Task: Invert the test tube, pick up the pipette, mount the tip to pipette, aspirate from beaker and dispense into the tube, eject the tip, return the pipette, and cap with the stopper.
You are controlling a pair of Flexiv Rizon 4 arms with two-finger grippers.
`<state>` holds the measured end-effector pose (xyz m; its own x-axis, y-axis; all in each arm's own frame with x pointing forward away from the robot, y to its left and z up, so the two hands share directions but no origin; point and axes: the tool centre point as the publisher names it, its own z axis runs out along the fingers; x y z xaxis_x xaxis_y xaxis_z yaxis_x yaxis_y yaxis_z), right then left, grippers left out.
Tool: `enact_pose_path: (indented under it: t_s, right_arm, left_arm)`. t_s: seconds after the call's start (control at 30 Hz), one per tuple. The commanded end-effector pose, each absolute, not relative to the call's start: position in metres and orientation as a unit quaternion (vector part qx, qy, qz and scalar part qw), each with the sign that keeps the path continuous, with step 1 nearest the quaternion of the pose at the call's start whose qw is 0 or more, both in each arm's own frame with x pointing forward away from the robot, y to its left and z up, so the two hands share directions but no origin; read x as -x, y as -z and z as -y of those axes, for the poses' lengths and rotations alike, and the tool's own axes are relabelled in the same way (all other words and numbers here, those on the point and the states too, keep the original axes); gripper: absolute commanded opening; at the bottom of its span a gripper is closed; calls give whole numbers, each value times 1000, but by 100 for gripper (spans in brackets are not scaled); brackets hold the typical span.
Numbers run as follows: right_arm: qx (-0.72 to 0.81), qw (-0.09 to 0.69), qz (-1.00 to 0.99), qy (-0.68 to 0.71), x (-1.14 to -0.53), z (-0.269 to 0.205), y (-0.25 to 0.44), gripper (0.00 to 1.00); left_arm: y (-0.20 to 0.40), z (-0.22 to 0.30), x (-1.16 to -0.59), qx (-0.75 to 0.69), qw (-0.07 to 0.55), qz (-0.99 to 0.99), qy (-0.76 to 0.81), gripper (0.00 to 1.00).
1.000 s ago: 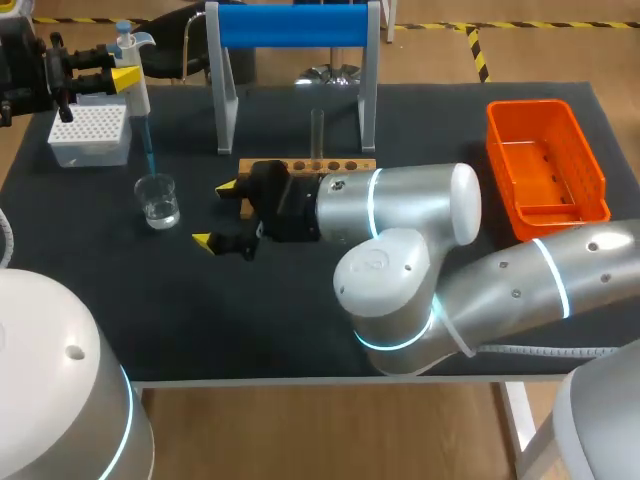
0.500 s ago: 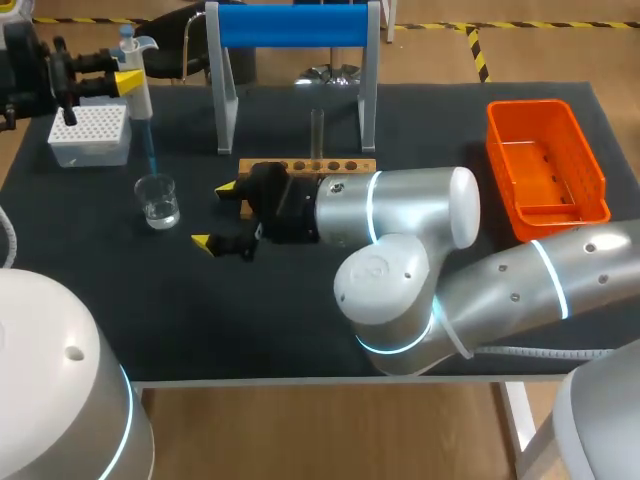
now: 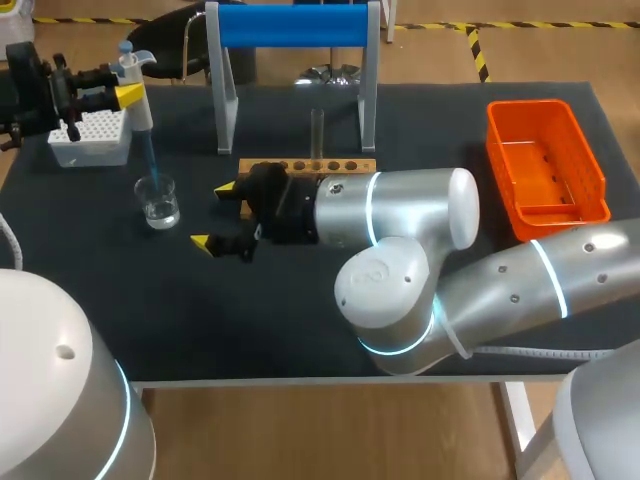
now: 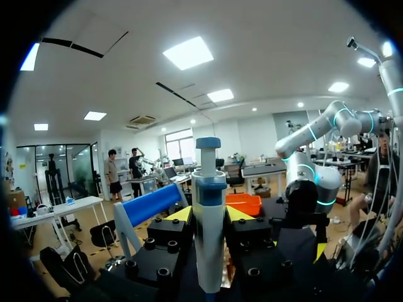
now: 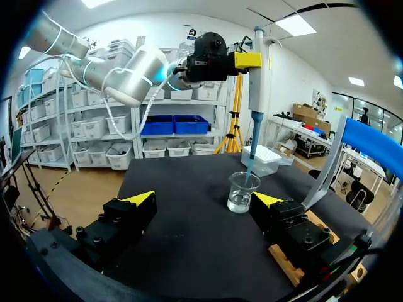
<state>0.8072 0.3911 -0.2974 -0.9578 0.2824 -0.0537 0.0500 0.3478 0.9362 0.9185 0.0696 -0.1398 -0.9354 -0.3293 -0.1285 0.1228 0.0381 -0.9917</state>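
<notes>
At the table's back left my left gripper is shut on the white pipette, which stands upright between its fingers. The pipette's blue tip reaches down into the mouth of the glass beaker, which holds a little clear liquid. A clear test tube stands upright in the wooden rack. My right gripper lies low in front of the rack's left end, open and holding nothing, with the beaker just ahead of it.
A white tip box sits behind the beaker. The blue-topped stand rises behind the rack. An orange basket is at the far right. My right arm's bulky body covers the table's middle.
My left gripper has shifted slightly and lowered the pipette, so the blue tip sits deeper in the beaker's mouth. The right arm has stayed still.
</notes>
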Motion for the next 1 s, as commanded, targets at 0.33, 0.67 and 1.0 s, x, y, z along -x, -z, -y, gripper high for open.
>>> enact_pose_path:
  t_s: [0.33, 0.67, 1.0]
  right_arm:
    - [-102, 103, -815, -561, -807, -391, 297, 100]
    - [-102, 103, -815, -561, -807, -391, 297, 100]
    - [-102, 103, -815, -561, -807, -391, 297, 100]
  left_arm:
    - [165, -78, -926, 85, 153, -694, 698, 0]
    - [179, -83, -929, 95, 147, -689, 703, 0]
    - [187, -85, -932, 97, 142, -688, 705, 0]
